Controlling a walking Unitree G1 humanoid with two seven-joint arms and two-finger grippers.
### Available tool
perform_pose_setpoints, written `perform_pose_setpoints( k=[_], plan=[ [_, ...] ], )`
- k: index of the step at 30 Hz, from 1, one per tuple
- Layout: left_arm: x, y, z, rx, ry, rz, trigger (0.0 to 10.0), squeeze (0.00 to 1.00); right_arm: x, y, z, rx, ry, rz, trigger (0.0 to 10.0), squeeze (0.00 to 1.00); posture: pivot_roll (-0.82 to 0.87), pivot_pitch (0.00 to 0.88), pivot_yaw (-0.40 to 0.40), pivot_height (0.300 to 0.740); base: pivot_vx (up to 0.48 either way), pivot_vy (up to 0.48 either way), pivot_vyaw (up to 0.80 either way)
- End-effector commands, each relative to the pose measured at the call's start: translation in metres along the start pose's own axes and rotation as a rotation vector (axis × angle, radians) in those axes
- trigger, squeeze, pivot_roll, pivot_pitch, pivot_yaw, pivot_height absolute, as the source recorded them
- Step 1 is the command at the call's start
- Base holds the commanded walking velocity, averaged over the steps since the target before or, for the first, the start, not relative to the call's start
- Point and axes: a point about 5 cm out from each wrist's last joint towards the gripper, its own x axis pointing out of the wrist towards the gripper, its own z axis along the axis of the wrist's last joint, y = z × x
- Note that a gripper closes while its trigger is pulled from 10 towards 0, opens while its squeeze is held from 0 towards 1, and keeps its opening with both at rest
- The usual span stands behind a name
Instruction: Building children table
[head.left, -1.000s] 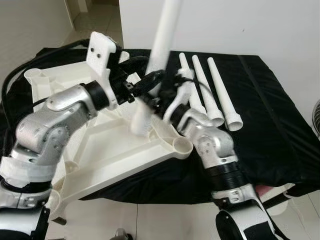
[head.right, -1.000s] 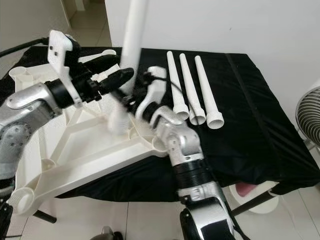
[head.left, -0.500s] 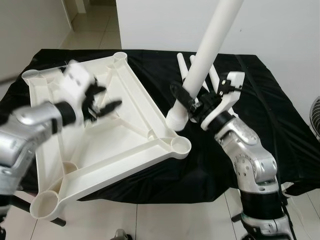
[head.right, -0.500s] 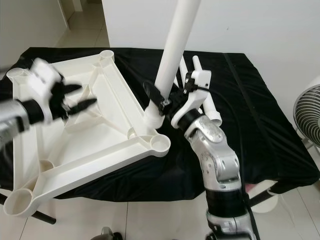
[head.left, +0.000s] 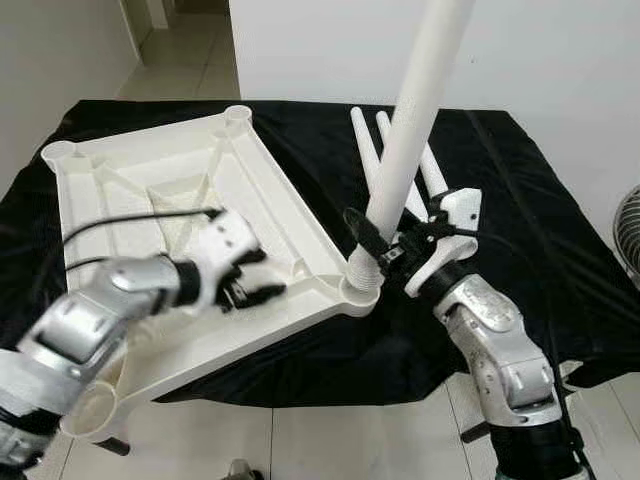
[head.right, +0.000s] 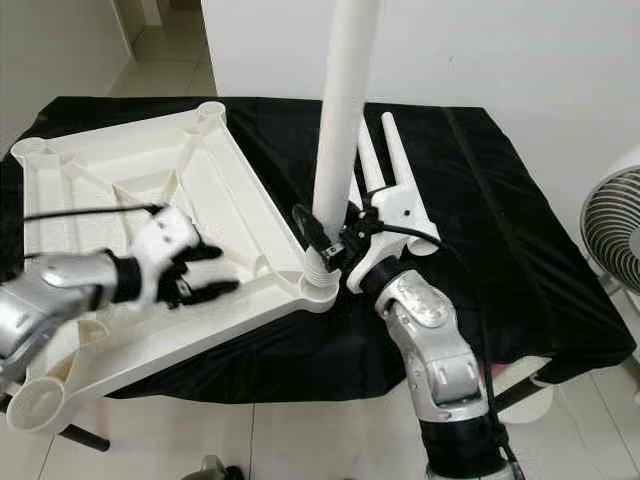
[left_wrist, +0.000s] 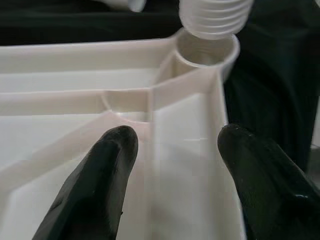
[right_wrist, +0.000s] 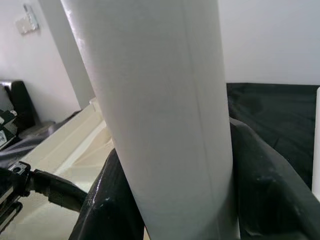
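Observation:
The white table top (head.left: 150, 190) lies upside down on a black-covered surface. My right gripper (head.left: 372, 245) is shut on a white table leg (head.left: 410, 130), gripping it just above its lower end and holding it nearly upright. The leg's threaded end (left_wrist: 215, 15) sits right over the round corner socket (left_wrist: 207, 50) at the top's front right corner. My left gripper (head.left: 262, 275) is open just above the top's underside, a short way left of that socket, with its black fingers (left_wrist: 100, 175) pointing at it. The leg (right_wrist: 160, 110) stands between the right fingers (right_wrist: 107, 200).
Three more white legs (head.right: 395, 160) lie side by side on the black cover (head.left: 520, 200) behind my right gripper. A fan (head.right: 605, 230) stands at the right edge. A white wall is behind; pale tiled floor lies in front.
My left gripper has come from the middle of the table top toward the front right corner. My right gripper has brought the leg's end over the corner socket and stood it straighter.

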Motion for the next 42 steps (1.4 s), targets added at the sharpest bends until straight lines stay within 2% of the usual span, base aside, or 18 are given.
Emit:
perform_pose_setpoints(
  k=[1, 5, 10, 11, 17, 18, 19, 20, 26, 33, 39, 42],
  plan=[
    [0.003, -0.005, -0.01, -0.011, 0.054, -0.007, 10.0, 0.0, -0.001, 0.0, 0.001, -0.018, -0.006, 0.001, 10.0, 0.0, -0.01, 0.115, 0.009, 0.74, 0.0, 0.0, 0.0],
    [0.006, -0.004, -0.023, -0.049, 0.111, 0.037, 10.0, 0.0, 0.0, 0.0, 0.002, -0.019, -0.014, -0.005, 10.0, 0.0, 0.0, 0.117, 0.009, 0.74, 0.0, 0.0, 0.0],
    [0.006, 0.001, -0.029, -0.091, 0.128, 0.066, 10.0, 0.0, 0.004, 0.0, 0.003, -0.027, -0.03, -0.002, 10.0, 0.0, 0.0, 0.117, 0.005, 0.74, 0.0, 0.0, 0.0],
    [0.008, 0.012, -0.037, -0.117, 0.145, 0.135, 10.0, 0.0, 0.007, 0.0, 0.004, -0.033, -0.043, 0.003, 10.0, 0.0, 0.0, 0.117, 0.005, 0.74, 0.0, 0.0, 0.0],
    [0.007, 0.024, -0.042, -0.13, 0.152, 0.195, 10.0, 0.0, 0.009, 0.002, 0.005, -0.034, -0.056, 0.008, 10.0, 0.0, 0.0, 0.117, 0.005, 0.74, 0.0, 0.0, 0.0],
    [0.007, 0.026, -0.043, -0.124, 0.158, 0.2, 4.9, 0.0, 0.009, 0.002, 0.005, -0.033, -0.057, 0.008, 10.0, 0.0, 0.0, 0.117, 0.005, 0.74, 0.0, 0.0, 0.0],
    [0.006, 0.027, -0.044, -0.12, 0.163, 0.203, 4.0, 0.0, 0.01, 0.002, 0.005, -0.033, -0.057, 0.008, 10.0, 0.0, 0.0, 0.118, 0.006, 0.74, 0.0, 0.0, 0.0],
    [0.006, 0.027, -0.045, -0.116, 0.162, 0.189, 0.0, 0.0, 0.01, 0.002, 0.005, -0.033, -0.057, 0.009, 10.0, 0.0, 0.0, 0.118, 0.006, 0.74, 0.0, 0.0, 0.0],
    [0.007, 0.027, -0.044, -0.1, 0.149, 0.157, 0.0, 0.0, 0.01, 0.003, 0.005, -0.035, -0.06, 0.008, 10.0, 0.0, -0.01, 0.119, 0.008, 0.74, 0.0, 0.0, 0.0],
    [0.01, 0.034, -0.039, -0.005, 0.14, 0.125, 0.0, 0.0, 0.011, 0.002, 0.005, -0.037, -0.062, 0.009, 10.0, 0.0, -0.01, 0.123, 0.01, 0.74, 0.0, 0.0, 0.0],
    [0.018, 0.053, -0.013, 0.142, 0.06, 0.118, 0.0, 0.0, 0.012, 0.002, 0.004, -0.036, -0.06, 0.009, 10.0, 0.0, -0.02, 0.124, 0.007, 0.74, 0.0, 0.0, 0.0],
    [0.021, 0.061, -0.004, 0.189, 0.061, 0.116, 0.0, 0.0, 0.013, 0.002, 0.004, -0.036, -0.061, 0.01, 10.0, 0.0, -0.02, 0.124, 0.007, 0.74, 0.0, 0.0, 0.0]
  ],
)
